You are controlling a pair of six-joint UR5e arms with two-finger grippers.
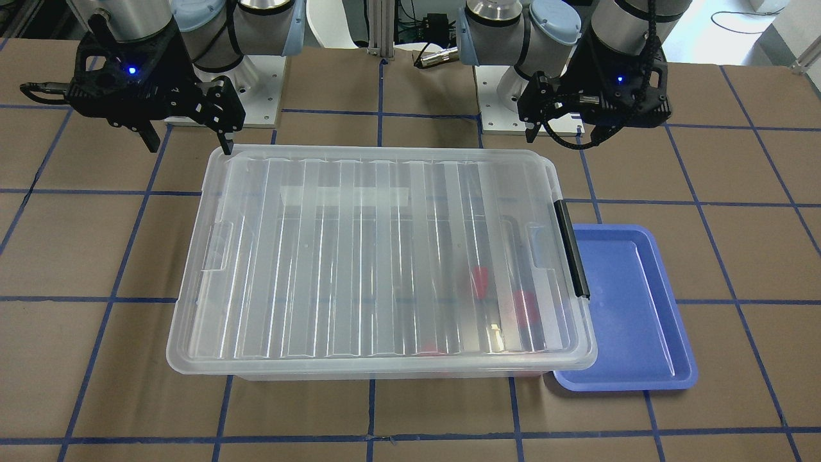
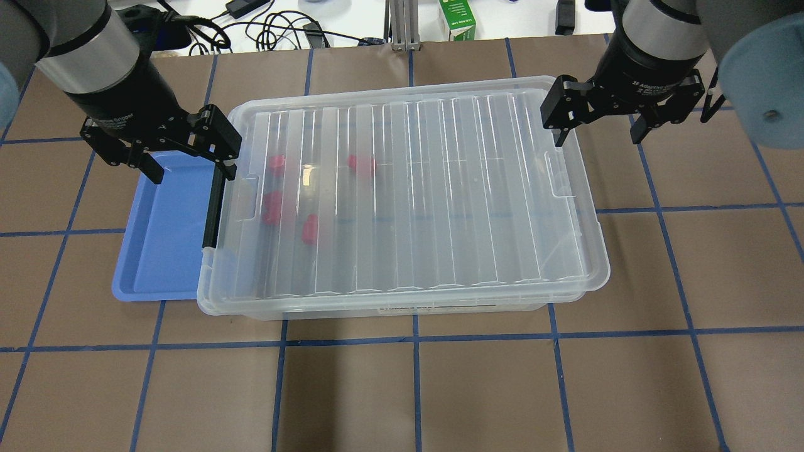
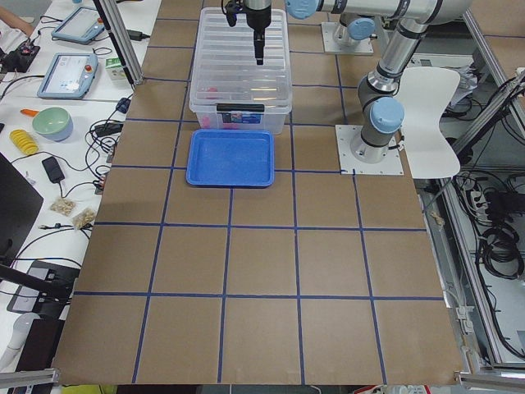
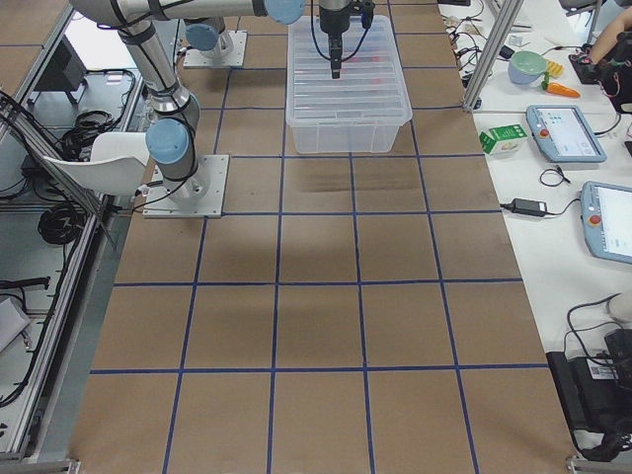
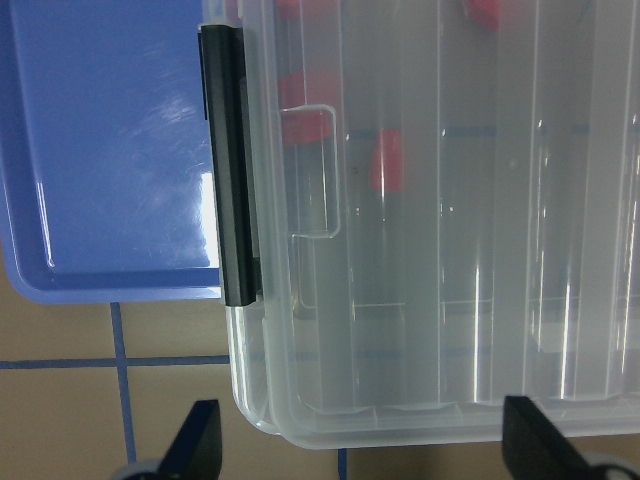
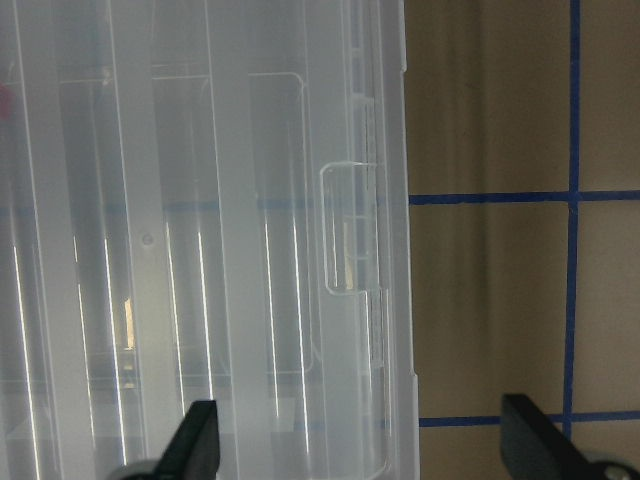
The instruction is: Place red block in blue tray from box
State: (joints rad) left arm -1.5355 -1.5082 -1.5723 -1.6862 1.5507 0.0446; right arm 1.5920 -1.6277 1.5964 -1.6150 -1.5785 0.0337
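Note:
The box (image 2: 408,188) is a clear bin with its ribbed lid on and a black clip handle (image 2: 213,210) on its left short side. Several red pieces (image 2: 309,228) show blurred through the lid near that end; I cannot tell which one is the red block. The blue tray (image 2: 166,238) lies empty against the handle side and also shows in the left wrist view (image 5: 110,150). My left gripper (image 2: 191,169) is open and empty above the box's far left corner and the tray. My right gripper (image 2: 598,135) is open and empty above the box's far right corner.
The brown table carries a blue tape grid. The arms' white base plates (image 1: 260,90) sit at the robot's side. A green carton (image 2: 457,19) and cables lie beyond the table's far edge. A white chair (image 3: 431,94) stands behind the robot.

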